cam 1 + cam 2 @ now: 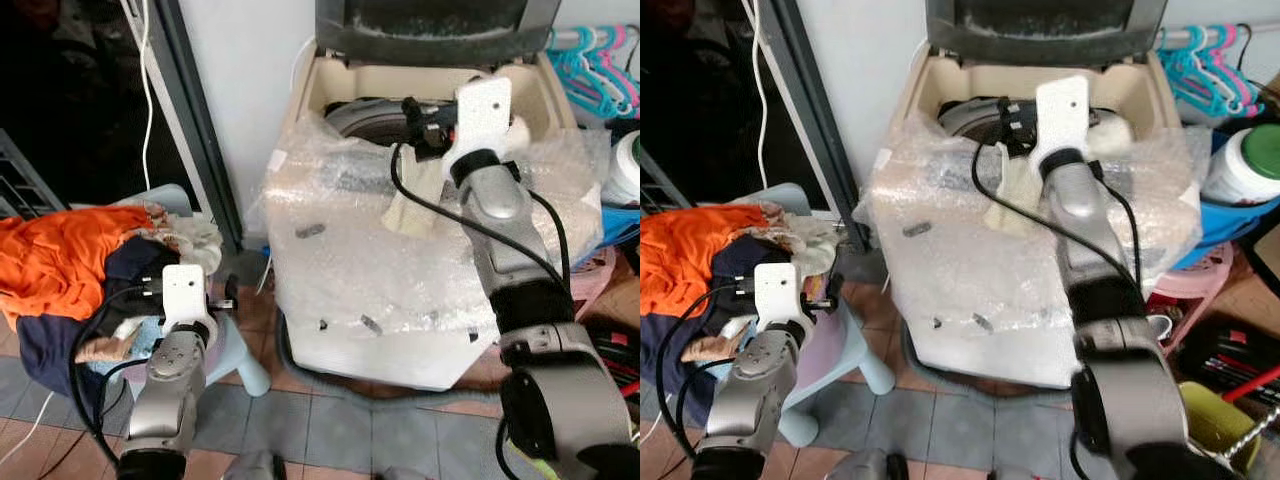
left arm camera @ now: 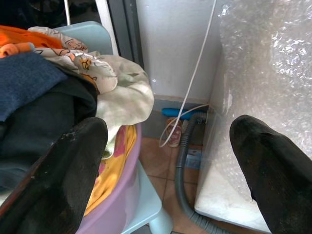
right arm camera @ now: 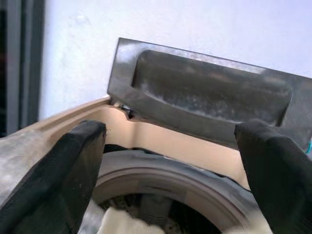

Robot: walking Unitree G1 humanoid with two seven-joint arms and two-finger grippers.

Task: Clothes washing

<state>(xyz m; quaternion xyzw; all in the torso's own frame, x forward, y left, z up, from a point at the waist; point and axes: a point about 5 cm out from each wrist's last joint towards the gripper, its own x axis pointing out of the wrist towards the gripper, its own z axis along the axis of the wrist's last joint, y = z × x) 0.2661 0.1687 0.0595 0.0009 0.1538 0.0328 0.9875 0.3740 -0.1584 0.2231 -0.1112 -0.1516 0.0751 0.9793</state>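
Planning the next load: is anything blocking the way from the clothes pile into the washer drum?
Nothing visible does. The washing machine lid stands raised, the drum open; the right gripper hovers there, open.

Wall: I see a plain white painted wall point(image 1: 250, 90) behind the scene.
Door frame: a dark grey metal upright point(image 1: 195, 130) stands left of it, darkness beyond.
Floor: grey square tiles point(image 1: 350, 430) up front, reddish-brown tiles point(image 2: 163, 168) nearer the wall.
Cable: a thin white cord point(image 1: 147, 70) hangs down.
Hangers: I make out turquoise plastic hangers point(image 1: 590, 60) at far right.
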